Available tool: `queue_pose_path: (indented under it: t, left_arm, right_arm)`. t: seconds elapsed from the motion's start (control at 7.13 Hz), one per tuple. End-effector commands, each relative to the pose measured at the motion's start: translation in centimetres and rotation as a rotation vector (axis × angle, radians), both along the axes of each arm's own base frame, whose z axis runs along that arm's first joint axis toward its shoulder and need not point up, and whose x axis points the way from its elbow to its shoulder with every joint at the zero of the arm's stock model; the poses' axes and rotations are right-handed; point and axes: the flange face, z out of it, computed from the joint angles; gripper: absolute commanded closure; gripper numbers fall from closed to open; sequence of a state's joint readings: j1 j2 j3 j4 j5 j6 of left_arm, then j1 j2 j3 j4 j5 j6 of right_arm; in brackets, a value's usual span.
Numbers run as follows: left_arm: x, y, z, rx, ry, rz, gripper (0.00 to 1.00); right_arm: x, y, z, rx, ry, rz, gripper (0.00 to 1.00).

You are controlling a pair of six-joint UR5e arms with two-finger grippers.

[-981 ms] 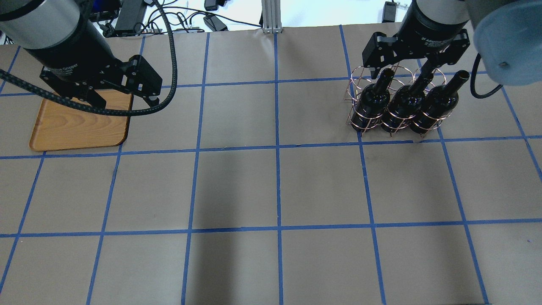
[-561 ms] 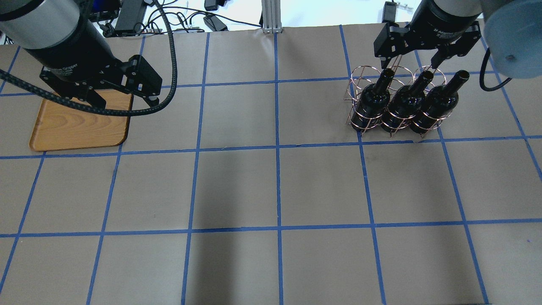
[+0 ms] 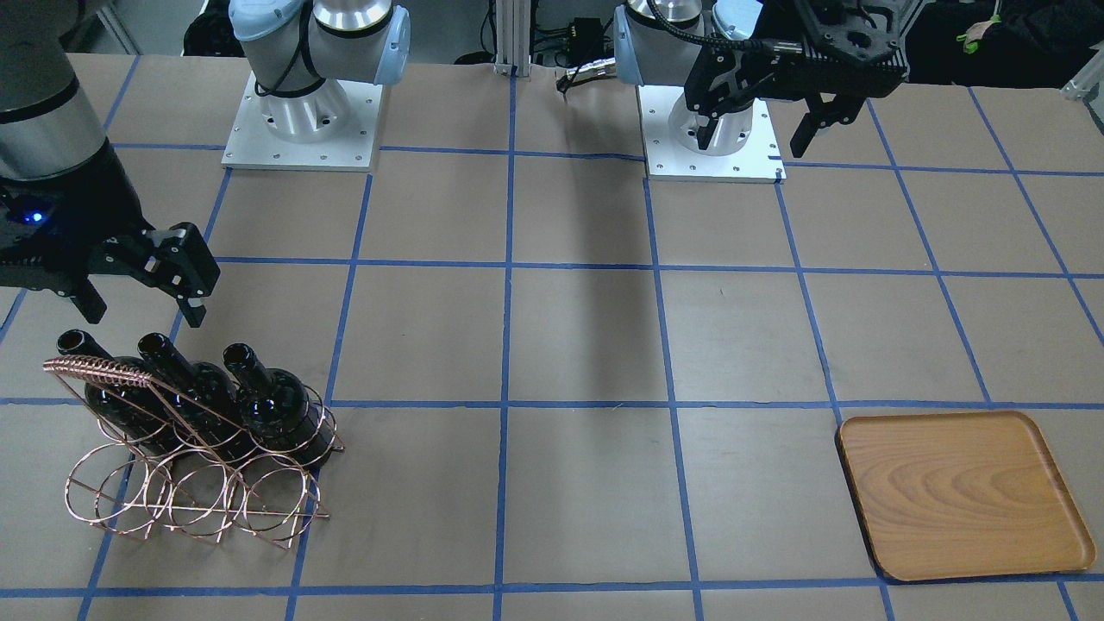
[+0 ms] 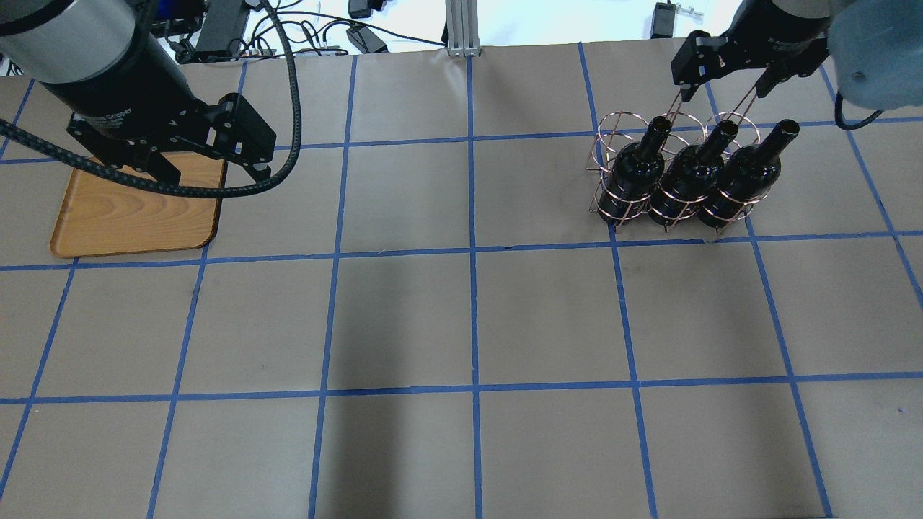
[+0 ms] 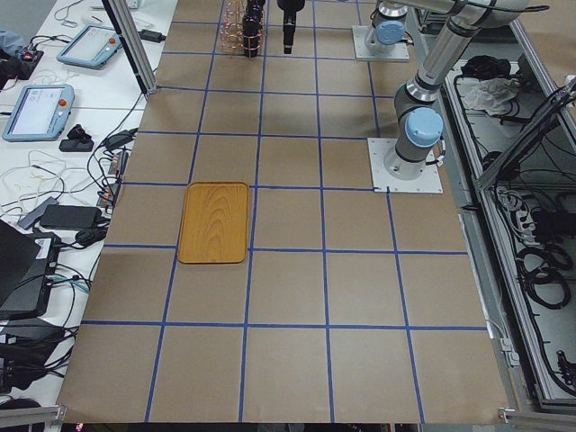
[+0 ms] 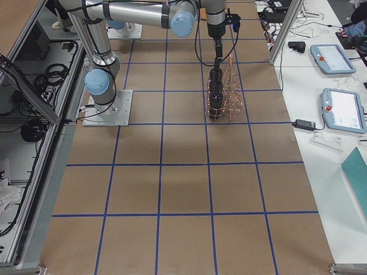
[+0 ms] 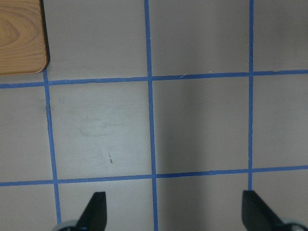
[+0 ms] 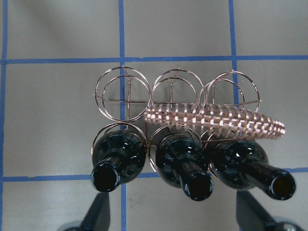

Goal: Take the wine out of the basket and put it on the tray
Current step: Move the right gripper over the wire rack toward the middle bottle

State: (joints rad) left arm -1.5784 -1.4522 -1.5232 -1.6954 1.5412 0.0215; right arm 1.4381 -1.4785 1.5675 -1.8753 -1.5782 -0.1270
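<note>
The upright wine [image 4: 692,173] in the basket [image 8: 211,119] is noted directly beneath the right gripper [image 4: 721,86], fingers spread; the left gripper [image 4: 216,173], also spread, is well apart.

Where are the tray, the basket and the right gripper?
tray [image 3: 962,492]: exterior front-facing view, bare wood at its centre.
basket [image 8: 216,120]: right wrist-mounted view, its coil-wrapped handle bar.
right gripper [image 4: 722,91]: overhead exterior view, midway between its open fingertips.

From overhead, the left hand [image 4: 216,174] and its cable [image 4: 202,192] cover the far edge of the tray [image 4: 137,216]. The left wrist view crops the tray to one corner. In the left side view we see the basket [image 5: 236,25] tiny and cut off at the top edge. In the right side view the wine [image 6: 215,94] merges into one dark column.
</note>
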Motion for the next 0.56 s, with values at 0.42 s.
queue_pose_path:
  t: [0.42]
  left_arm:
    - [0.0, 0.0, 0.0, 0.002, 0.000, 0.000, 0.00]
  right_arm:
    - [-1.3, -2.4, -5.2, 0.098, 0.005, 0.001, 0.15]
